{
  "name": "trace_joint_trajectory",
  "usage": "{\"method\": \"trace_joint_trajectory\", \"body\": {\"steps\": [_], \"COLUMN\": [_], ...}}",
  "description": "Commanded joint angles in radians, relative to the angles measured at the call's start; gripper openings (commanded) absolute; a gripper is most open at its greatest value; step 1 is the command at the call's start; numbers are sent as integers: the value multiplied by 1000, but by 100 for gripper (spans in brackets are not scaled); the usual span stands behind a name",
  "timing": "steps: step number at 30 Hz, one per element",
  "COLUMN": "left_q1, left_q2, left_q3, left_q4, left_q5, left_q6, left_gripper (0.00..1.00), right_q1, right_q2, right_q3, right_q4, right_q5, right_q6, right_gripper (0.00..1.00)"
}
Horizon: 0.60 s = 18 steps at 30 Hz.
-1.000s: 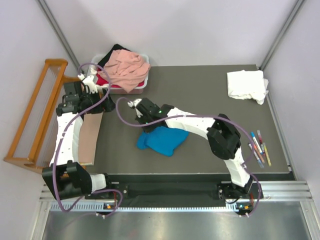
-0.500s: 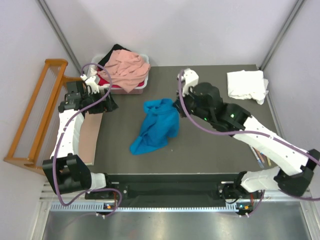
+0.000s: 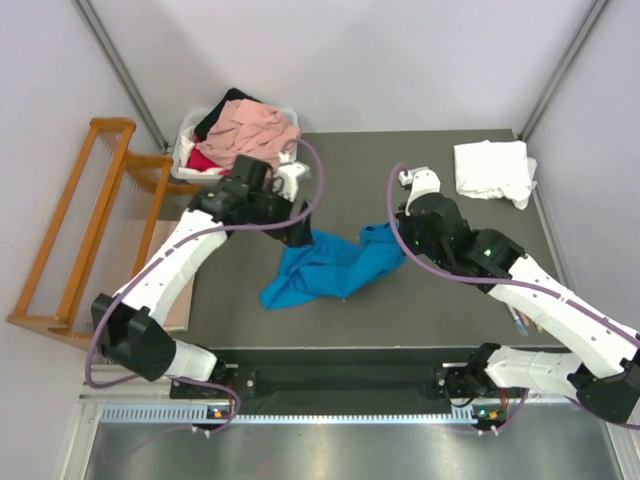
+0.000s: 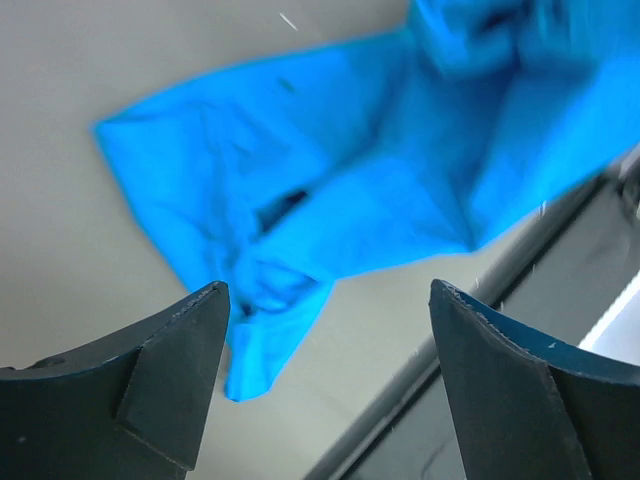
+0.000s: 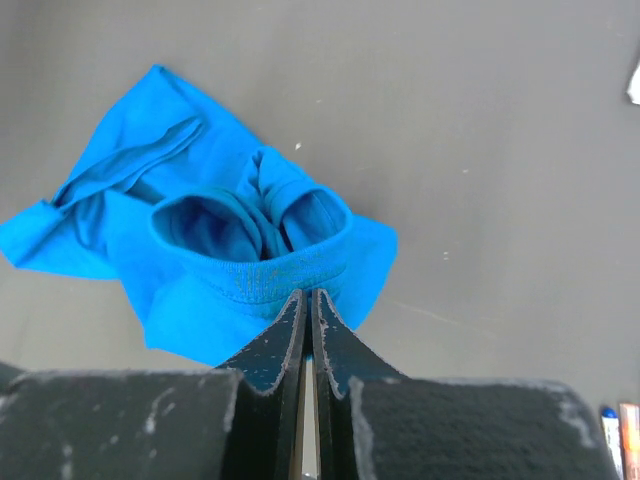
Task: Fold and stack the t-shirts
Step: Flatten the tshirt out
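Your right gripper (image 5: 308, 295) has its jaws pressed together on the ribbed collar of the blue t-shirt (image 5: 200, 250), pinching that edge right at the tips. From above, the shirt (image 3: 335, 265) lies crumpled across the middle of the table (image 3: 420, 180), and its right end rises to the right gripper (image 3: 398, 222). Your left gripper (image 3: 298, 232) hangs over the shirt's left side with its jaws wide apart and nothing between them. Its wrist camera looks past both fingers (image 4: 170, 370) onto the rumpled blue cloth (image 4: 350, 170) below. At the far left corner a pink t-shirt (image 3: 255, 130) is heaped in the tub (image 3: 184, 148), with red and black cloth beneath it. A white t-shirt (image 3: 492, 170) lies at the far right corner. The wooden rack (image 3: 70, 240) stands off the table's left edge.
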State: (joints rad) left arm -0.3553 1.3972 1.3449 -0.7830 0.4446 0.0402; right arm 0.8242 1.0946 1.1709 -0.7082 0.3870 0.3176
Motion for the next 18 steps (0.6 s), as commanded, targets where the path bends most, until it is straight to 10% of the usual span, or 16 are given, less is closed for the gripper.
{"method": "trace_joint_trajectory", "body": {"steps": [1, 18], "left_q1": [-74, -116], "left_q2": [64, 333], "left_q3": [-27, -29], "left_q4": [-73, -45], "left_q5": [-165, -264], "left_q6": [46, 36], "left_gripper": [84, 78], "right_q1": [-34, -54], "right_q2": [-39, -42], "right_q3": [-11, -66], "right_q4": [18, 79], "right_q5": [39, -51], "right_q6": [23, 29], "right_gripper": [0, 0]}}
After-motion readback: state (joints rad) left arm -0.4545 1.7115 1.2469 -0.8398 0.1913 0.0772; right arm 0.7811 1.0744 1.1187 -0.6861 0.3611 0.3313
